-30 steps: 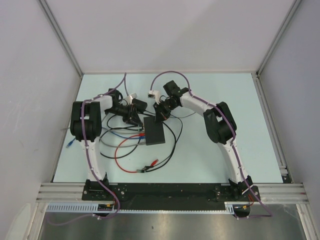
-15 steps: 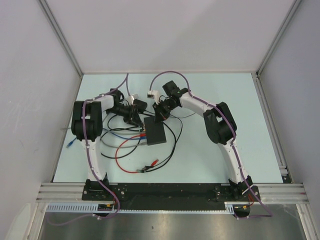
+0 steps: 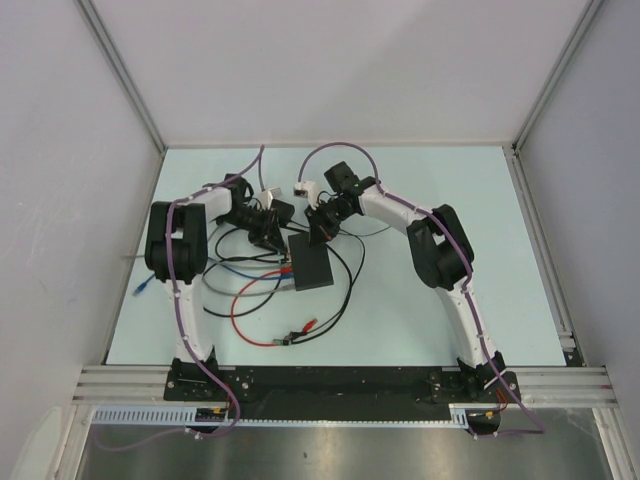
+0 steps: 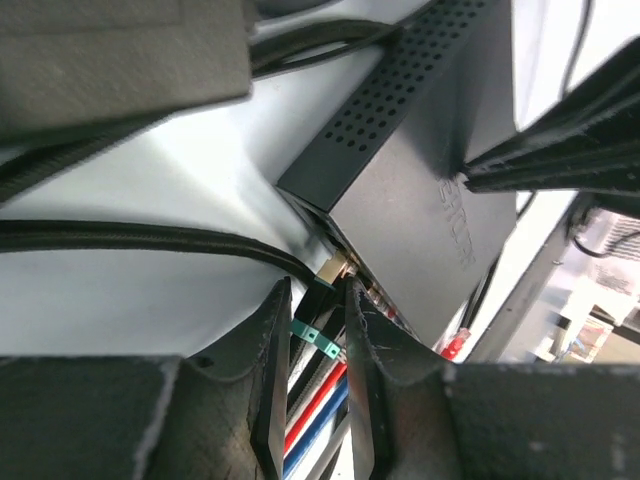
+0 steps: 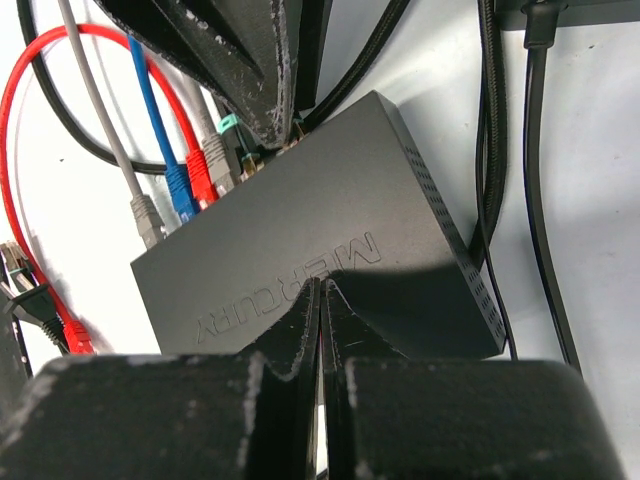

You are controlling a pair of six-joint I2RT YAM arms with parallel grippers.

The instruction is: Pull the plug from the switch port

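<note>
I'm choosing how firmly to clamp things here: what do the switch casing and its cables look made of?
The switch: matte black, metal or hard plastic, I can't tell which; crisp edges, punched vent holes, embossed-looking lettering. The red cable and blue cable: smooth plastic jackets with moulded boots. The black cable: woven-looking sleeve, finely textured.

Counter [image 3: 450,200]: pale blue-green, matte and flat, filling the middle of the overhead view
Back wall [image 3: 340,70]: plain white panel, upright at the counter's far edge
Left wall [image 3: 50,200]: white panel, slightly shaded
Right wall [image 3: 600,200]: white panel, greyish
Left corner post [image 3: 120,75]: grey metal strip between back and left walls
Right corner post [image 3: 558,75]: same, on the opposite side
Front rail [image 3: 125,383]: ribbed aluminium along the near edge
Cable duct [image 3: 150,413]: white, slotted, just below the rail
Steel sheet [image 3: 340,455]: brushed grey, lowest in view
Light: soft, even, faint shadows
</note>
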